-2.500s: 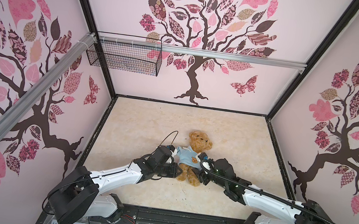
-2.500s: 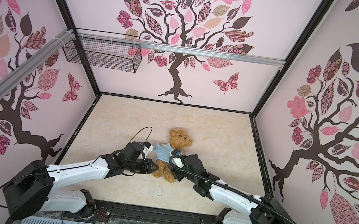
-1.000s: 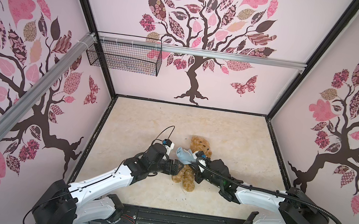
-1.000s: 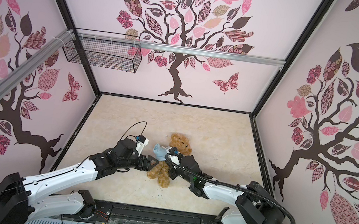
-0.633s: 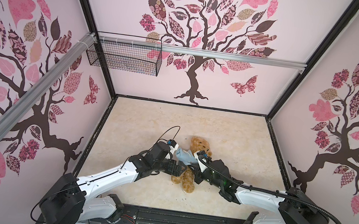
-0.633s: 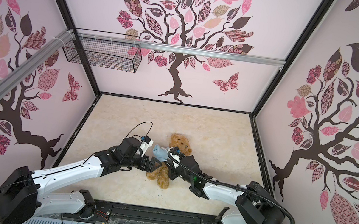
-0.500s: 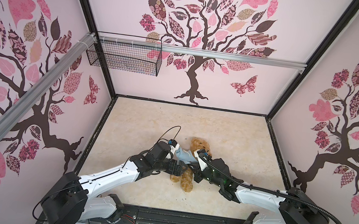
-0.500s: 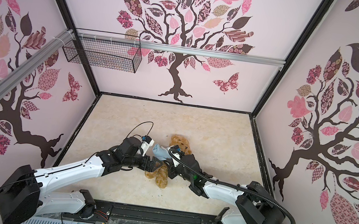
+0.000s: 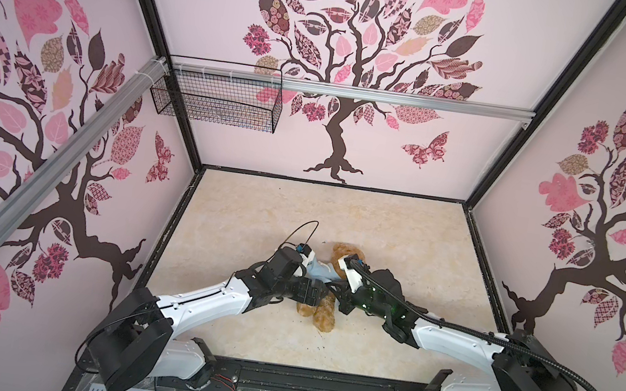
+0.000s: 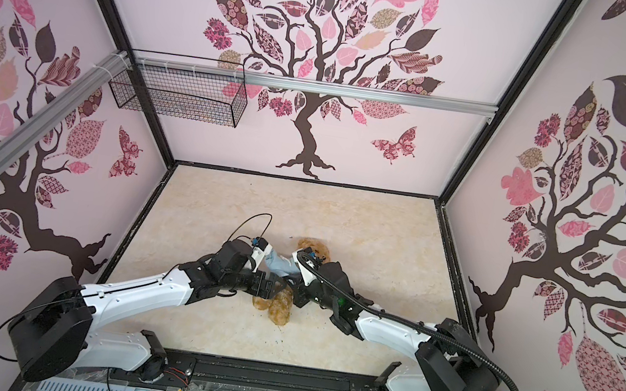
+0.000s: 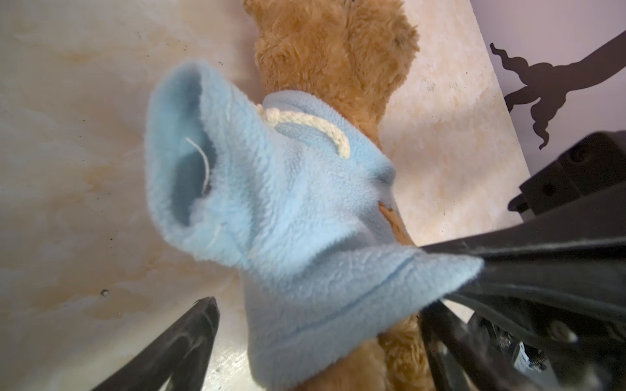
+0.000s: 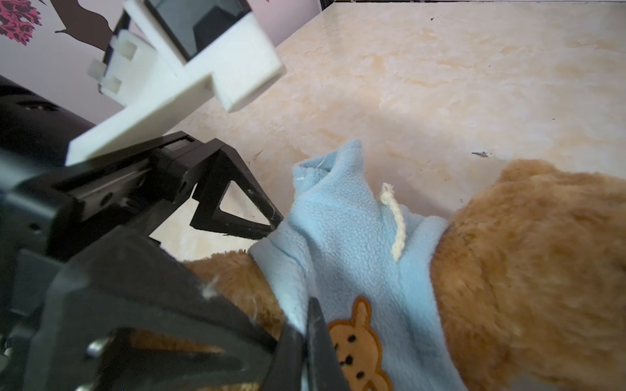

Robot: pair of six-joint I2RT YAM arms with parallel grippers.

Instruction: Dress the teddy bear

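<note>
Top views, teddy bear: laid near the middle of the counter, head toward the far wall, with a light-blue shirt worn over the torso.
Top views, arms: the left gripper and right gripper are brought together over the bear's middle.
Left wrist, left gripper's fingers: spread wide on either side of the shirt's hem.
Right wrist, right gripper's fingers: pressed together, with the shirt's hem pinched beside the orange bear-face print.
</note>
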